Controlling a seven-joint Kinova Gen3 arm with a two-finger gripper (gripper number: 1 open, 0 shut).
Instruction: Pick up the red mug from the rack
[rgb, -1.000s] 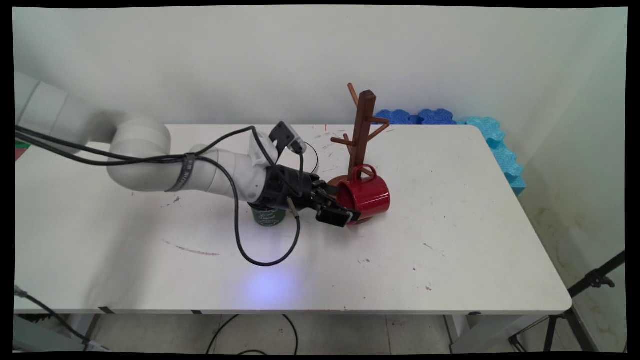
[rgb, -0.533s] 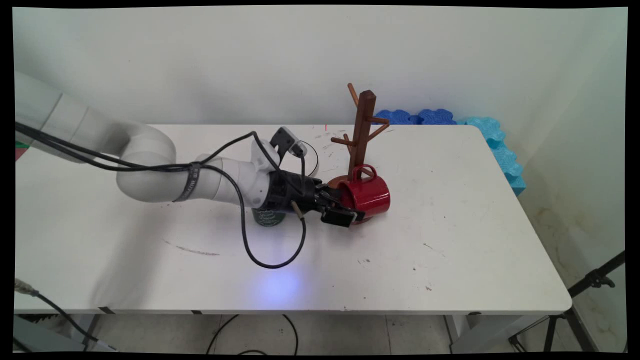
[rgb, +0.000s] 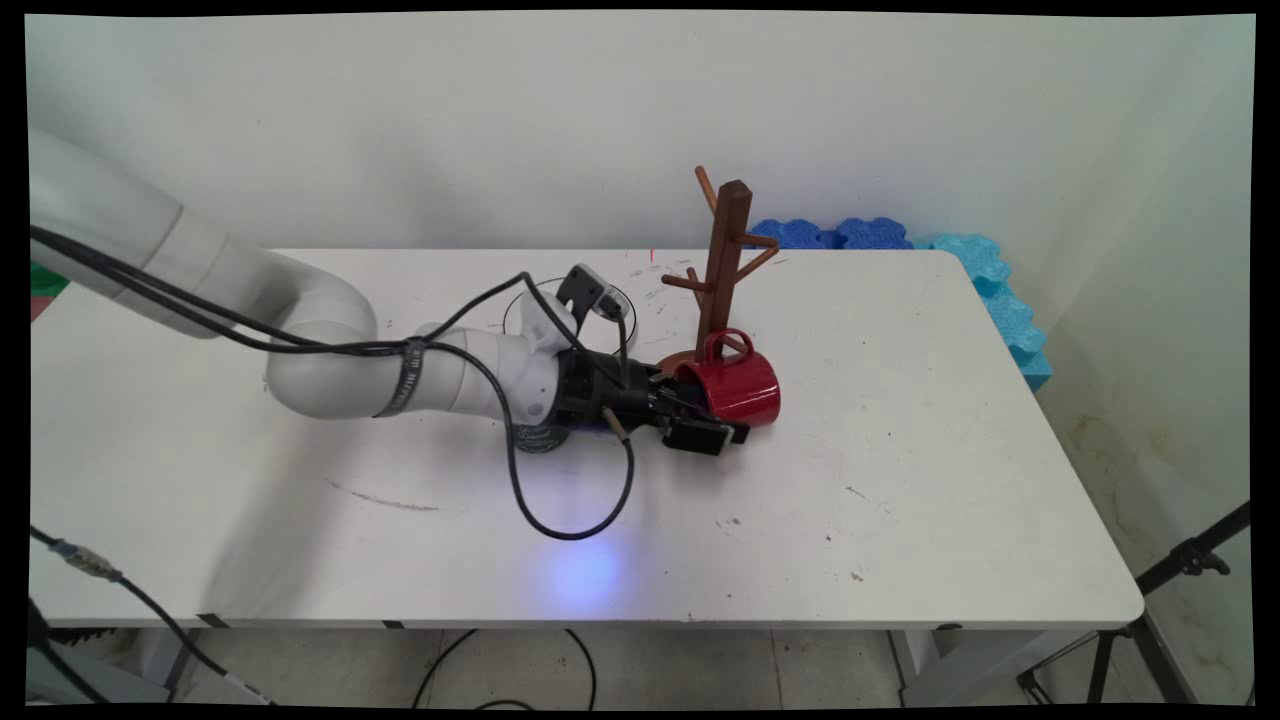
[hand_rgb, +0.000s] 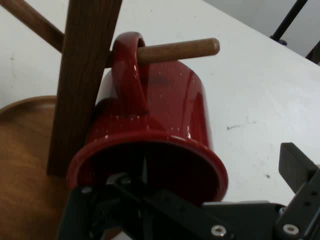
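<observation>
While the arm reaches in low from the left across the tabletop (rgb: 900, 480), its tool (rgb: 712, 425) sits at the mouth of a red mug (rgb: 738, 388). From the hand camera, the mug (hand_rgb: 160, 135) lies on its side with its open rim facing the tool (hand_rgb: 200, 210); one finger (hand_rgb: 125, 192) appears to go inside the rim and the other finger (hand_rgb: 297, 167) stands off outside the wall, to the right in that picture. The fingers are wide open, not clenched on the mug's wall.

The mug's handle (hand_rgb: 127, 75) is threaded over a low peg (hand_rgb: 182, 50) of a brown wooden mug tree (rgb: 722, 270), so the mug hangs just beside the tree's post (hand_rgb: 82, 75), above the tree's round base (hand_rgb: 25, 165). The tree stands right of the tabletop's middle, toward the far side, with its other pegs bare.

Under the arm's wrist, left of the tool, a dark green cup (rgb: 538, 437) stands on the tabletop, mostly hidden. Blue foam pieces (rgb: 940, 250) lie past the far right corner, against the wall.
</observation>
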